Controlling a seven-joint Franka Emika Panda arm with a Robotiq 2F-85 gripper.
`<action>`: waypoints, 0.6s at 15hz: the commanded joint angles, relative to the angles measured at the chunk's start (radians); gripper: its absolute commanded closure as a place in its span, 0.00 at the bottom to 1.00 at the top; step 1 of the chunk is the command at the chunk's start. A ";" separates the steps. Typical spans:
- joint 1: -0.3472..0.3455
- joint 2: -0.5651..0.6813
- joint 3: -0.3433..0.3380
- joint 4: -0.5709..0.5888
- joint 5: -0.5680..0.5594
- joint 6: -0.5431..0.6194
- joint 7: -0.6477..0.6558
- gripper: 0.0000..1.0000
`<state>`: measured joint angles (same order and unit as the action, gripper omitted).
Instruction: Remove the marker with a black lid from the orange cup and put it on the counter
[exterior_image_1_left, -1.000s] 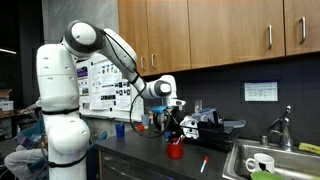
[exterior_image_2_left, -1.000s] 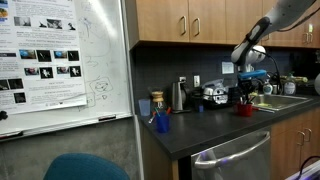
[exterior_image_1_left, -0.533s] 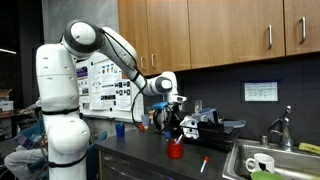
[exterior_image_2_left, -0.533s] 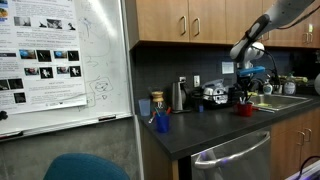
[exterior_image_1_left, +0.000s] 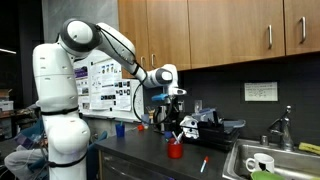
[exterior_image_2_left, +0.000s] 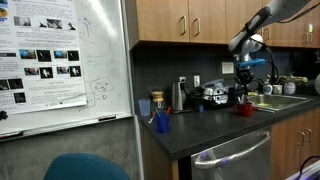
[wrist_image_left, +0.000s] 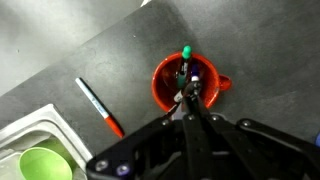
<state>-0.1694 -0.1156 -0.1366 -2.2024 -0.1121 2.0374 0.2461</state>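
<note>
- The black-lidded marker (wrist_image_left: 184, 72) looked light, stiff and slick. It stood upright in the mouth of the orange cup (wrist_image_left: 160, 95) and was best pinched near its top.
- The gripper (wrist_image_left: 189, 99) appeared pinched closed on the marker's upper end.
- A green-tipped pen (wrist_image_left: 186, 50) stood in the cup at twelve o'clock, and a red marker (wrist_image_left: 100, 107) lay on the counter (wrist_image_left: 250, 40) at nine o'clock.

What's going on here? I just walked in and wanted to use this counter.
The robot's claw hangs right above the orange cup on the counter, closed, it seems, on the marker with a black lid, whose lower end looks not yet clear of the cup. A green-capped marker stands in the cup, and a red marker lies on the counter beside it.
</note>
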 joint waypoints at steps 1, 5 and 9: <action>0.008 -0.039 0.000 0.035 0.029 -0.083 -0.038 0.99; 0.012 -0.071 0.003 0.062 0.048 -0.150 -0.066 0.99; 0.017 -0.102 0.010 0.080 0.050 -0.207 -0.080 0.99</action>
<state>-0.1621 -0.1832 -0.1306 -2.1367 -0.0758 1.8871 0.1905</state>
